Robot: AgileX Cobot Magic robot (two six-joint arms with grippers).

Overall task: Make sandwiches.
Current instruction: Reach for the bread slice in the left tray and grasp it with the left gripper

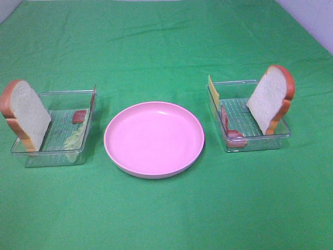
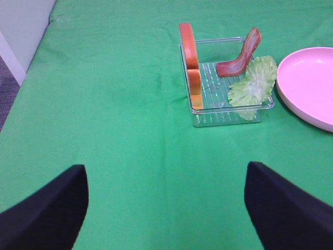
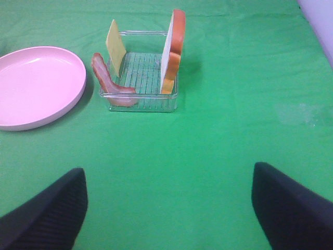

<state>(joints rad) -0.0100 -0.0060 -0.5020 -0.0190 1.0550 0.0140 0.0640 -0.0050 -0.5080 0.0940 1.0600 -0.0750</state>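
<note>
Your sandwich parts, unstacked.
Left tray (image 1: 52,159): left bread slice (image 1: 26,112) leaning, lettuce (image 2: 255,80) flat, left bacon (image 2: 240,54) seemingly propped. Right tray (image 1: 255,143): right bread slice (image 1: 268,96), cheese (image 3: 115,44) upright, right bacon (image 3: 109,83) curled.

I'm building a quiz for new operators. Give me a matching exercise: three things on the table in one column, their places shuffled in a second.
Things:
1. lettuce
2. cheese slice
3. pink plate

Places:
A. in the right tray
B. in the left tray
C. between the trays

Pairs: 1-B, 2-A, 3-C.
</note>
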